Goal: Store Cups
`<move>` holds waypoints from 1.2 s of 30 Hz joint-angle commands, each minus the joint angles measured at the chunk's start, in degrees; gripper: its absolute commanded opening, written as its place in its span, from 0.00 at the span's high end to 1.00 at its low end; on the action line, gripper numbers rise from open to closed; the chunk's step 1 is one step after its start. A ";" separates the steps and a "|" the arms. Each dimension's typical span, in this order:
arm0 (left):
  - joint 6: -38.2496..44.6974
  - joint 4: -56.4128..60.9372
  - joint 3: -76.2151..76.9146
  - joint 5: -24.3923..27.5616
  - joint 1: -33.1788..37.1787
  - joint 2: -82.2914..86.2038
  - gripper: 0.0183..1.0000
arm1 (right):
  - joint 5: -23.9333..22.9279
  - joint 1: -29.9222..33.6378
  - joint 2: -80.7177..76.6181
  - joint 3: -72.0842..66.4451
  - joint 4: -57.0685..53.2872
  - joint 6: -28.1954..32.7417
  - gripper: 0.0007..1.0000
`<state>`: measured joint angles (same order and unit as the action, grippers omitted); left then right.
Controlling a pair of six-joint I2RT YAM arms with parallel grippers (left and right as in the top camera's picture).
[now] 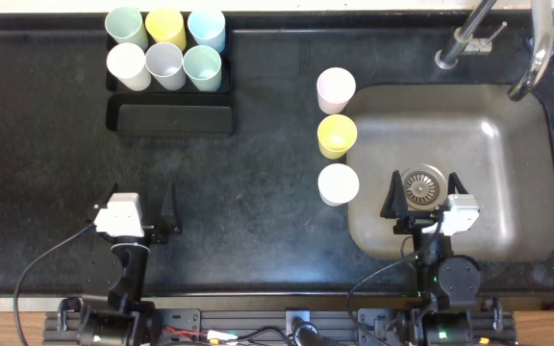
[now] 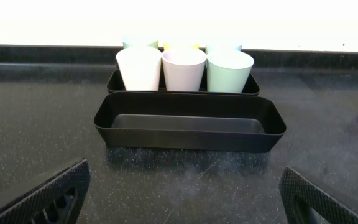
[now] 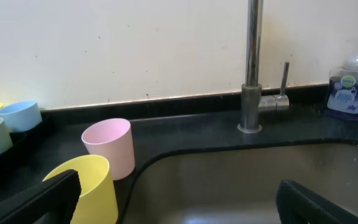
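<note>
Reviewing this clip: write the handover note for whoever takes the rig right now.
Left gripper: open, empty, over the counter, facing the empty tray.
Right gripper: open, empty, above the sink.
Done: six cups stand in the two far trays.
To do: pink cup, yellow cup and white cup stand in a row on the counter by the sink's left rim; the empty tray likely takes them.

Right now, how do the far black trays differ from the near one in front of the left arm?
The two far trays hold six cups in two rows; the near tray is empty. Each far tray is about as deep front to back as the near tray. All are black, rectangular, about equally long, and lie parallel, close together.
</note>
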<state>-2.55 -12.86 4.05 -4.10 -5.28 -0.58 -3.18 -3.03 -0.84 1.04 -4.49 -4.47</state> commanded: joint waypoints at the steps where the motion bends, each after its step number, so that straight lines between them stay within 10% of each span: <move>1: 1.05 -0.11 -0.07 -0.44 -0.28 0.42 0.00 | 0.42 0.22 0.63 -0.76 0.26 -0.22 0.00; 14: 0.81 -0.17 0.59 -0.13 -0.26 -0.35 0.00 | 0.42 0.22 0.63 -0.79 0.26 -0.22 0.00; 20: 0.61 0.83 15.87 8.70 -0.26 -18.88 0.00 | 0.42 0.22 0.63 -0.79 0.26 -0.22 0.00; 28: 0.61 -11.06 72.87 25.66 -3.41 -76.56 0.00 | 0.42 0.22 0.63 -0.79 0.26 -0.22 0.00; 36: -11.93 -34.47 135.88 17.09 -17.20 -125.02 0.00 | 0.42 0.22 0.63 -0.76 0.26 -0.22 0.00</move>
<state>-6.15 -42.13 127.24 16.27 -18.09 -114.89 -3.16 -3.03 -0.64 1.04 -4.54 -4.49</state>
